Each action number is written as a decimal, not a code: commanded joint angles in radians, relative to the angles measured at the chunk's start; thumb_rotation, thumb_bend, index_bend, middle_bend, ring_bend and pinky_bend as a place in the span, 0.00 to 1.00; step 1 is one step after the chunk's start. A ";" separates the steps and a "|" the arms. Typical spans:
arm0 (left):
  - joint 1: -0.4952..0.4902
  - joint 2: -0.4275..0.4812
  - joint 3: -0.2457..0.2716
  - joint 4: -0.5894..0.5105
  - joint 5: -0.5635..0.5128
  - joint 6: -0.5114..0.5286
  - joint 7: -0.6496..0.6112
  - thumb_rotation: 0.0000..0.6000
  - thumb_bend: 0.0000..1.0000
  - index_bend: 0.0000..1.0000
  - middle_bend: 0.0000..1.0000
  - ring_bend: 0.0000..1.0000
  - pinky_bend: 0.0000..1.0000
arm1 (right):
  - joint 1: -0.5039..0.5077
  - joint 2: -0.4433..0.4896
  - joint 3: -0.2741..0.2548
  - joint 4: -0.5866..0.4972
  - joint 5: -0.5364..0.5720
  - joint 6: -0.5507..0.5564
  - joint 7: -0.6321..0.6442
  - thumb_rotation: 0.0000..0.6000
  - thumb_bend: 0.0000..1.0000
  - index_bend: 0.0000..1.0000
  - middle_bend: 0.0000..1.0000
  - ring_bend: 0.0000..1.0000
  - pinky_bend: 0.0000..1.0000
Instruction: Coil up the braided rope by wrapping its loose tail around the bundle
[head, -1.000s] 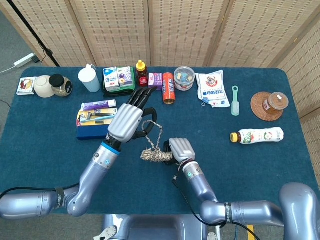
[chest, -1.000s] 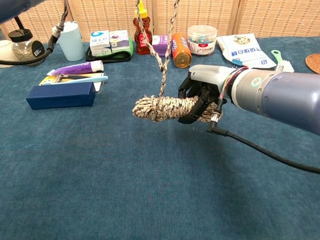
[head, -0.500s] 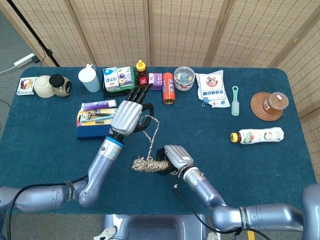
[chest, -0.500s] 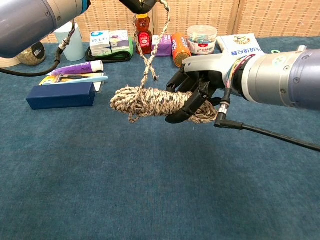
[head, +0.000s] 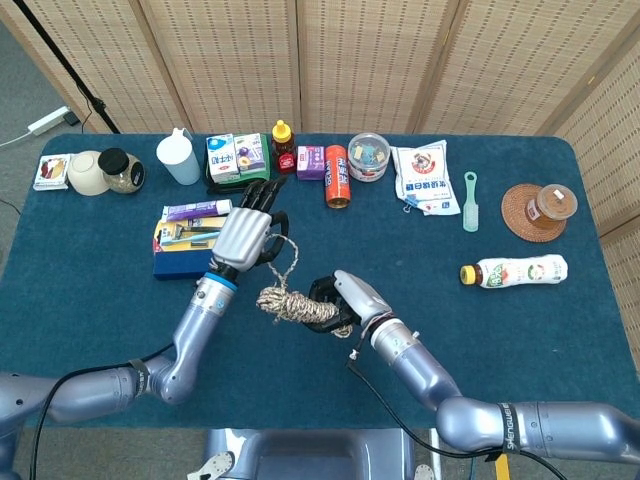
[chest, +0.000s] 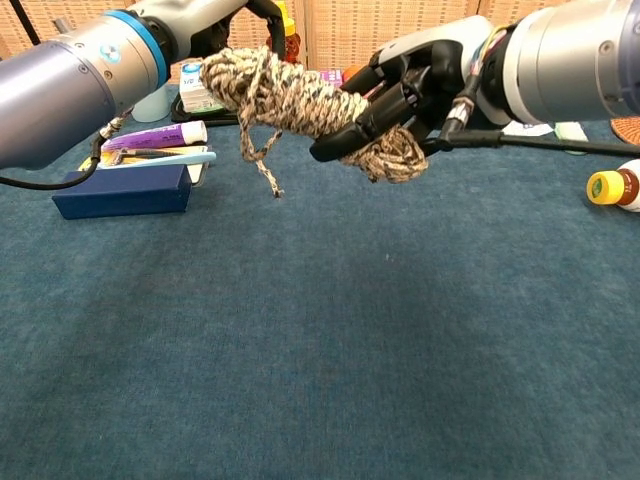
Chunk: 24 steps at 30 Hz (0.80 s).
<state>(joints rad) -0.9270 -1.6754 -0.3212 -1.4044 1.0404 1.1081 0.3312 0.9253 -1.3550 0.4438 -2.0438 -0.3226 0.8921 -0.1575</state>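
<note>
Your right hand has lifted the rope bundle (chest: 300, 100) and clamps it, your left hand (head: 243, 235) pinches the shortened tail (chest: 262, 165); wrapping nearly done.

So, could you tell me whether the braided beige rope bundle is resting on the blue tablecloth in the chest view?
No, the braided beige rope bundle is held above the blue tablecloth by the right robot hand.
</note>
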 joint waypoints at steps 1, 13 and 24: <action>0.011 -0.010 0.023 0.039 0.017 -0.006 -0.006 1.00 0.43 0.59 0.00 0.00 0.00 | 0.009 0.015 0.020 0.002 0.024 0.010 0.031 1.00 0.74 0.73 0.77 0.69 0.94; 0.039 -0.034 0.083 0.101 0.064 -0.034 -0.030 1.00 0.44 0.59 0.00 0.00 0.00 | 0.043 0.022 0.100 0.046 0.163 0.074 0.144 1.00 0.74 0.73 0.77 0.69 0.94; 0.068 -0.014 0.122 0.072 0.123 -0.027 -0.027 1.00 0.44 0.59 0.00 0.00 0.00 | 0.075 -0.016 0.135 0.143 0.232 0.201 0.154 1.00 0.74 0.73 0.77 0.69 0.94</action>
<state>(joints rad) -0.8618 -1.6930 -0.2023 -1.3285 1.1601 1.0809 0.3033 0.9953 -1.3638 0.5721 -1.9143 -0.1011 1.0821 -0.0036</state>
